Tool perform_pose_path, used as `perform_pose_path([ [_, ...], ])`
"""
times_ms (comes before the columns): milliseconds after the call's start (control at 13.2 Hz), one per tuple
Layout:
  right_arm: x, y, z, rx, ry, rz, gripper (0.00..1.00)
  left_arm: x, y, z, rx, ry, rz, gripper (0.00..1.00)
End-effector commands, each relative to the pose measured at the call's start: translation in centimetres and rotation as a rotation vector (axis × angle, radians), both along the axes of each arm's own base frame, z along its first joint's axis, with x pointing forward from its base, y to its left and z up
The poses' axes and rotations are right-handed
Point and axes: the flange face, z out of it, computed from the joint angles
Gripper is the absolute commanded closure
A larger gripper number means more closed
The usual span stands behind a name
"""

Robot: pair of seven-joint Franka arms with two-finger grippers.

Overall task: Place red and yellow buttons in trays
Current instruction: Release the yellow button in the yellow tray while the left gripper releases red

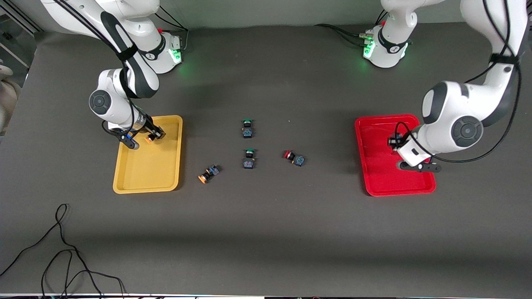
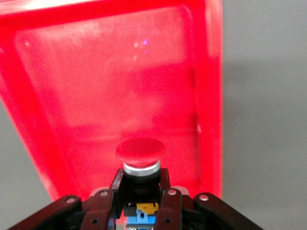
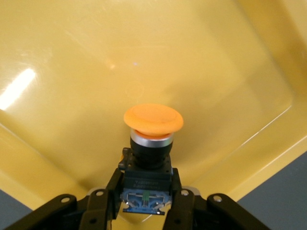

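Nearest thing: loose black cable [image 1: 62, 245] on the worktop [image 1: 266, 232], nearest the front camera, toward the right arm's end.
Yellow tray [image 1: 147, 182]: on the worktop toward the right arm's end; the right tool [image 1: 143, 139] is low over its part farthest from the front camera.
Right tool state: fingers [image 3: 115, 189] pinching the black-and-blue body of a yellow-capped button [image 3: 152, 120], cap pointing into the tray.
Red tray [image 1: 374, 174]: toward the left arm's end; the left tool [image 1: 395, 141] is over it.
Left tool state: fingers [image 2: 117, 184] pinching a red-capped button [image 2: 140, 149] by its body, cap toward the tray floor.
Still loose: second yellow button [image 1: 208, 173] lying on its side near the yellow tray; second red button [image 1: 294, 158] on its side mid-worktop.
Not for the trays: two green-capped buttons [image 1: 248, 143] between them.
Handling: judged light, rigid plastic; domed caps look smooth and slippery, so the flat-sided body is the better hold, as both tools have it.
Writing: faint marks on the held yellow button's body, unreadable; no brand legible.
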Motion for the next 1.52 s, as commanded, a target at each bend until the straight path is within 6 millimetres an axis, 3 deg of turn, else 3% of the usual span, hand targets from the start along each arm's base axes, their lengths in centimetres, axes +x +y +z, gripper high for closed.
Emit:
perform_pose_path([
  [0, 0.1, -0.4, -0.2, 0.011, 0.004, 0.008, 0.73, -1.9, -0.4, -4.0, -0.004, -0.060, -0.015, 1.00],
  [76, 0.2, -0.4, -0.2, 0.011, 0.004, 0.006, 0.20, -2.0, -0.3, -4.7, -0.008, -0.071, -0.015, 1.00],
  [152, 0.3, -0.4, -0.1, 0.011, 0.001, 0.005, 0.00, -2.0, -0.3, -5.7, -0.012, -0.069, -0.005, 1.00],
  [456, 1.7, -0.2, 1.3, 0.015, -0.005, -0.003, 0.00, -1.5, -0.7, -8.5, 0.034, -0.120, 0.056, 1.00],
  [532, 2.9, 0.0, 2.4, 0.019, -0.004, -0.004, 0.00, -1.4, -0.5, -8.3, 0.039, -0.115, 0.050, 0.89],
  [608, 4.5, 0.2, 4.1, 0.025, 0.001, -0.004, 0.00, -0.9, -0.4, -7.6, 0.047, -0.112, 0.050, 0.15],
  [684, 6.2, 0.5, 6.1, 0.031, 0.012, -0.004, 0.00, -0.2, -0.5, -6.2, 0.069, -0.086, 0.049, 0.01],
  [836, 10.1, 1.1, 10.7, 0.044, 0.006, 0.006, 0.00, 1.5, -0.6, -1.8, 0.119, -0.011, 0.054, 0.00],
  [1064, 16.6, 2.3, 17.5, 0.059, -0.034, 0.019, 0.00, 3.2, -3.9, 4.4, 0.070, 0.021, 0.123, 0.00],
  [1292, 22.1, 4.3, 21.9, 0.068, -0.070, -0.010, 0.00, 3.7, -10.9, 7.8, 0.053, -0.035, 0.255, 0.00],
  [1444, 23.8, 9.7, 23.2, 0.099, -0.092, -0.065, 0.00, 3.4, -17.3, 8.9, 0.035, -0.064, 0.286, 0.00],
])
